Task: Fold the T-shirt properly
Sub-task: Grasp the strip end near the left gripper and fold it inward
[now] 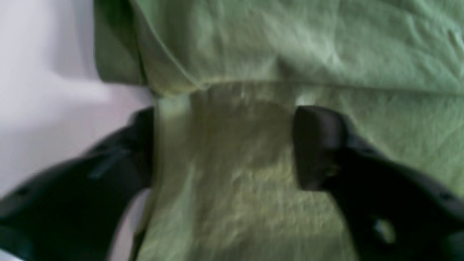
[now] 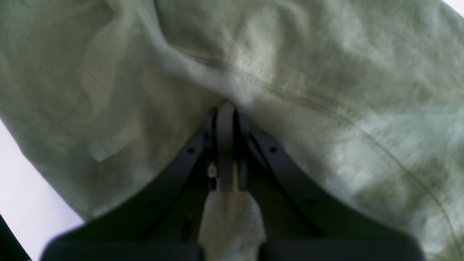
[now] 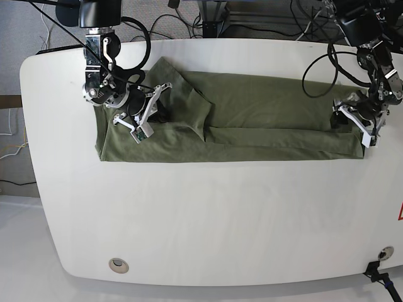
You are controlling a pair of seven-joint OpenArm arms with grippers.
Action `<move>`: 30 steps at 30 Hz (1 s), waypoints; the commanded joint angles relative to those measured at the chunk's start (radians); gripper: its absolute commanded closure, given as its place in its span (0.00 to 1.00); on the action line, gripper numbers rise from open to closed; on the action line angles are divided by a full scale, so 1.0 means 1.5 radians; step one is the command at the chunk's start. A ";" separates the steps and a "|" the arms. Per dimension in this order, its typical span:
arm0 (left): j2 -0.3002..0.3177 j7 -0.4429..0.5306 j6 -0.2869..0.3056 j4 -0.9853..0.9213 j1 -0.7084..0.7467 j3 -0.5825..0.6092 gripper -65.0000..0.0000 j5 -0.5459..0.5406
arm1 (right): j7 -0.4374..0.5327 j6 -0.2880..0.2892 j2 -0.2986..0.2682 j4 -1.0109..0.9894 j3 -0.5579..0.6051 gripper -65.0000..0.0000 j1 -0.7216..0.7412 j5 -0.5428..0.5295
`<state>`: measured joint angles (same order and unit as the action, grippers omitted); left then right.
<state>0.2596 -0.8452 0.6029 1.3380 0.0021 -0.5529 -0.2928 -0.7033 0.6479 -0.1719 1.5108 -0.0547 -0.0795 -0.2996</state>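
The olive-green T-shirt point(image 3: 264, 113) lies on the white table point(image 3: 208, 214), folded lengthwise into a long band running left to right. My left gripper point(image 3: 357, 123) is at the band's right end. In the left wrist view the left gripper point(image 1: 224, 145) is open, its two black fingers point(image 1: 315, 145) standing apart over a strip of T-shirt point(image 1: 290, 43) beside its edge. My right gripper point(image 3: 150, 112) sits on the left part, near a folded sleeve. From the right wrist camera the right gripper point(image 2: 226, 116) is shut, pinching a fold of T-shirt point(image 2: 326, 72).
Black cables point(image 3: 315, 69) loop over the table's back edge behind both arms. A round grommet point(image 3: 118, 265) sits near the front left corner. A black cable clamp point(image 3: 378, 272) is at the front right edge. White tabletop shows left of the cloth point(image 1: 43, 72).
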 commanded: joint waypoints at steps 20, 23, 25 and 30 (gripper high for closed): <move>-0.049 -0.089 0.003 0.386 0.087 0.066 0.98 -0.009 | -0.032 0.001 0.001 0.001 0.000 1.00 -0.002 0.016; -0.084 -0.089 0.003 0.392 0.092 0.118 0.98 -0.009 | -0.032 0.001 0.001 0.001 0.000 1.00 -0.001 0.016; -0.106 -0.089 0.003 0.392 0.092 0.150 0.98 -0.009 | -0.032 0.001 0.001 0.001 0.000 1.00 -0.001 0.016; -0.173 -0.089 0.003 0.392 0.089 0.219 0.98 -0.009 | -0.032 0.001 0.001 0.001 0.000 1.00 -0.002 0.017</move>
<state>0.0193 -1.0031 0.6048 1.9064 0.1520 -0.2478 -0.2859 -0.7071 0.6479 -0.1658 1.5108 -0.0555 -0.0792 -0.3008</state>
